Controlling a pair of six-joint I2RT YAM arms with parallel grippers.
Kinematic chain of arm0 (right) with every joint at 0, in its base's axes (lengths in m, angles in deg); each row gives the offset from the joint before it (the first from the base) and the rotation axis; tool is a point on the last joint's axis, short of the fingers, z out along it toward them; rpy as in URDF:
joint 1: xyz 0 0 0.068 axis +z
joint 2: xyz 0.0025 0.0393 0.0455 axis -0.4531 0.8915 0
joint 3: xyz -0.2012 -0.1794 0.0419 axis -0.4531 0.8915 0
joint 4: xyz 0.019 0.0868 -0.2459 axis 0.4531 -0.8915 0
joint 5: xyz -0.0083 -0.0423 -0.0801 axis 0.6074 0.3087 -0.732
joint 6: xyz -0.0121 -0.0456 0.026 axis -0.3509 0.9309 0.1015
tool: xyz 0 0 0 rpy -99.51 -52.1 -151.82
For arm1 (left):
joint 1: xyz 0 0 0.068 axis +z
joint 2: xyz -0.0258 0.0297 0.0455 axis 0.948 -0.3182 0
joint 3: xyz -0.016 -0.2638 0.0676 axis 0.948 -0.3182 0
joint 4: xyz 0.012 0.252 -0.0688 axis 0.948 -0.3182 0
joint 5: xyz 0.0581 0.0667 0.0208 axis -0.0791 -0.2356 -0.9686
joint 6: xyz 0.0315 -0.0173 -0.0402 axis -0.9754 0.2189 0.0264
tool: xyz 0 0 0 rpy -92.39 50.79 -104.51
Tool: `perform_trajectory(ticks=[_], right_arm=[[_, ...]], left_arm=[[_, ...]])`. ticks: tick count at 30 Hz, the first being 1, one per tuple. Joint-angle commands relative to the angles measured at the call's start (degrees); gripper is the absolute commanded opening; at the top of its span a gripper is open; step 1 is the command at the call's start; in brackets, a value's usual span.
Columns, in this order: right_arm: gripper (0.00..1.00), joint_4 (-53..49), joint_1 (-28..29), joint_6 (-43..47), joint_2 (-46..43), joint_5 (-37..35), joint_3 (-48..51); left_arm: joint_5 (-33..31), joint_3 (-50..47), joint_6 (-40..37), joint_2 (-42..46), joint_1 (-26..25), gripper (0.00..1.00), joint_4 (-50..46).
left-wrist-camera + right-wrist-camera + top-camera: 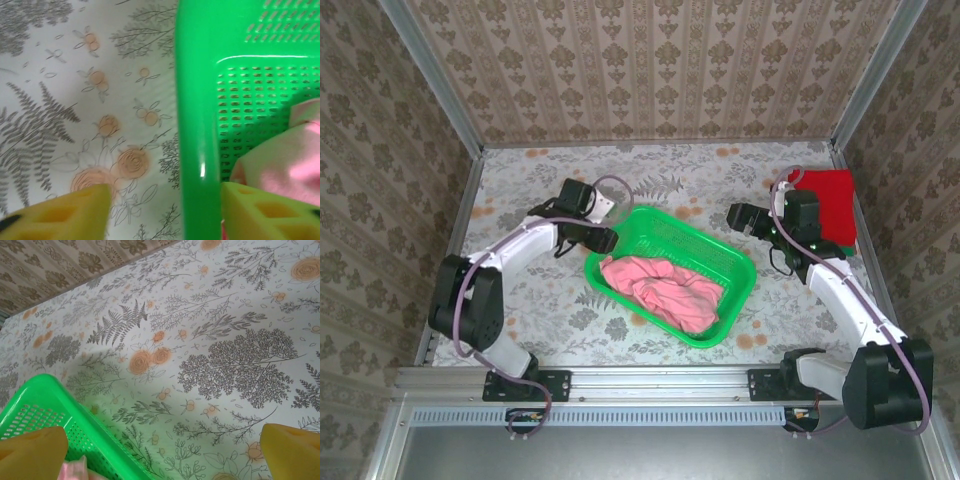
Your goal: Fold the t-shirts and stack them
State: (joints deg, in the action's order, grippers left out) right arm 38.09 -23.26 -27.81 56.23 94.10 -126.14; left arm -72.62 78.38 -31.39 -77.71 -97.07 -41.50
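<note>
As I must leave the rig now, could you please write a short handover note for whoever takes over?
Left gripper: open, straddling the green mesh basket's rim, one finger outside, one inside beside the pink t-shirt.
Right gripper: open, empty, over the table by the basket's far corner.
Done: red t-shirt folded, lying at the table's far right.
To do: take the crumpled pink t-shirt out of the basket, fold it, stack it on the red one.

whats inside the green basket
A crumpled pink t-shirt lies inside the green basket, covering most of its floor; bare mesh shows around the edges. Whether anything else lies under the shirt cannot be seen, because the cloth covers it.
</note>
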Motion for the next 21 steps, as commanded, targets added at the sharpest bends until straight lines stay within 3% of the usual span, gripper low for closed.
perform_trajectory(ticks=[1, 6, 12, 14, 18, 21], right_arm=[[1.0, -2.7, 0.4, 1.9, -0.2, 0.4, -2.3], [1.0, -2.9, 0.4, 2.5, -0.6, -1.1, -1.3], [1.0, -3.6, 0.4, 1.8, -1.8, -1.6, -0.3], [1.0, -3.7, 0.4, 3.5, -1.5, 0.4, -0.3], [1.0, -6.0, 0.7, 7.3, 0.8, 5.6, -2.5], [1.0, -7.4, 1.7, 9.1, 2.2, 6.7, -4.7]], left_arm=[[5.2, 5.0, -1.5, -3.3, 0.0, 0.46, -5.5], [8.0, 9.0, -3.6, -7.8, 0.0, 0.39, -10.3], [9.4, 10.7, -1.8, -10.2, 0.1, 0.11, -11.1], [10.0, 11.1, -0.9, -10.1, 0.0, 0.06, -11.4], [9.2, 8.8, 3.9, -8.7, 0.7, 0.03, -9.5], [6.0, 5.6, 12.1, -6.6, 2.3, 0.0, -6.3]])
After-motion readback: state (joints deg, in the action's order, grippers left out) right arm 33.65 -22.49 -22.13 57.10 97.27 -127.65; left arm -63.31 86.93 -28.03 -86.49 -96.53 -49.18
